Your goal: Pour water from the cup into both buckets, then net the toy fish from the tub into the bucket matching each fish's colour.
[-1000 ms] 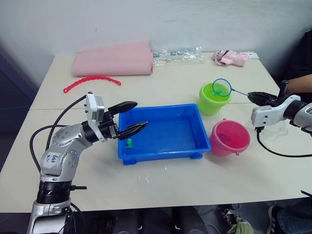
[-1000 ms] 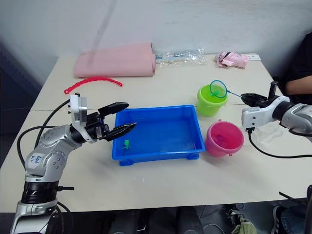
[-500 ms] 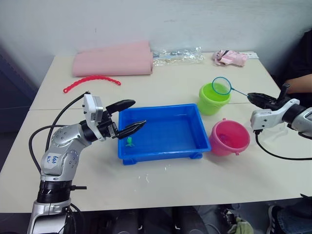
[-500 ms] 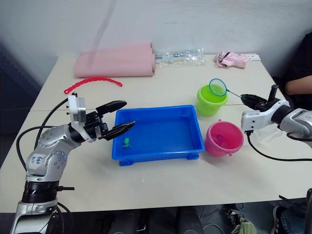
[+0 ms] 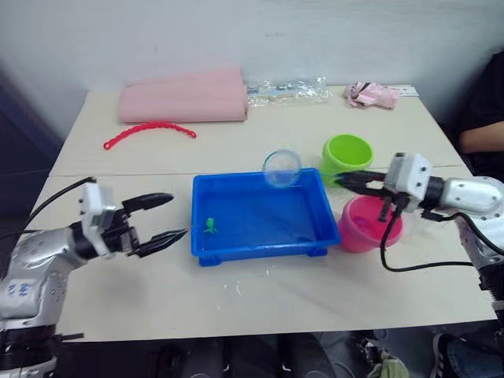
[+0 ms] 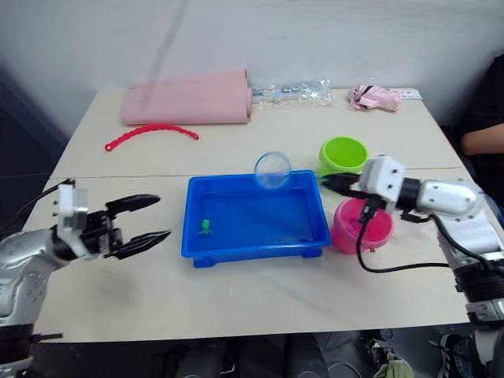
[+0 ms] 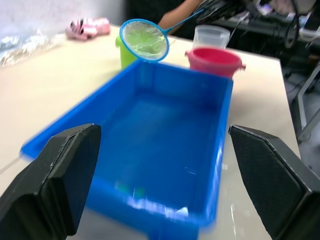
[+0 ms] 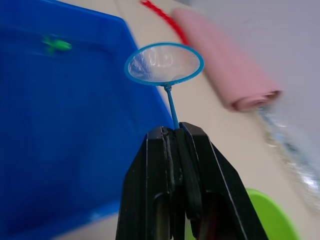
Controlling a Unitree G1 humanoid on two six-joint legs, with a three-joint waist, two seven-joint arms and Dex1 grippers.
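The blue tub (image 5: 264,216) sits mid-table with one green toy fish (image 5: 210,227) near its left end. My right gripper (image 5: 340,179) is shut on the net's thin handle, and the blue-rimmed net (image 5: 282,168) hovers over the tub's far rim. The lime green bucket (image 5: 347,156) stands behind the gripper, the pink bucket (image 5: 370,224) just below it. My left gripper (image 5: 177,215) is open and empty, a short way left of the tub. The clear cup (image 7: 211,36) shows beyond the pink bucket in the left wrist view.
A pink rolled cloth (image 5: 183,94), a red beaded strip (image 5: 148,130), a clear plastic bag (image 5: 287,88) and a small pink item (image 5: 370,93) lie along the table's far side. A person's arm (image 5: 480,138) rests at the right edge.
My right gripper swung the net left from above the green bucket to over the tub's far rim. My left gripper drew back from the tub's left wall, still open.
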